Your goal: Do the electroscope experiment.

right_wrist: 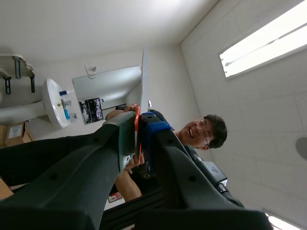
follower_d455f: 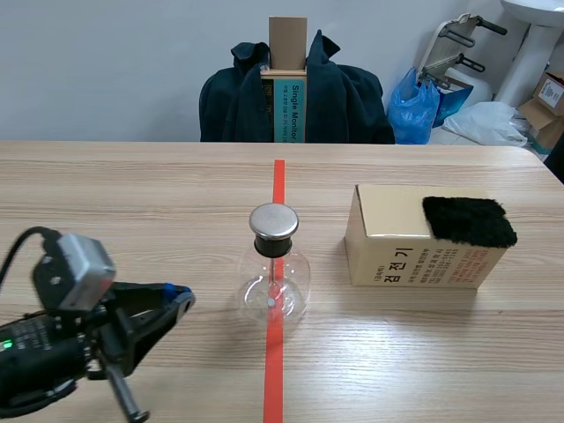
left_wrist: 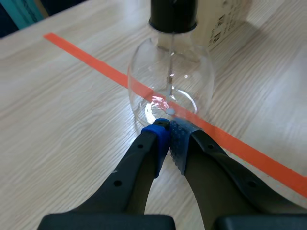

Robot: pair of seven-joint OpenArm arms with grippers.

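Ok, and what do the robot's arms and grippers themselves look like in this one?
Both are black. The left arm carries a grey boxy wrist camera, a black cable and a small green light. The left gripper has thick fingers with blue dotted pads; the right gripper has a grey-green pad and a blue pad.

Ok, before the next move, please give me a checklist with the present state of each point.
1. Electroscope flask upright on the tape line: ok.
2. Metal cap on it, uncovered: ok.
3. Left gripper shut, empty: ok.
4. Left gripper clear of the glass: cannot tell.
5. Right gripper shut on the thin plate: ok.
6. Thin plate close to the metal cap: not ok, it points at the ceiling.
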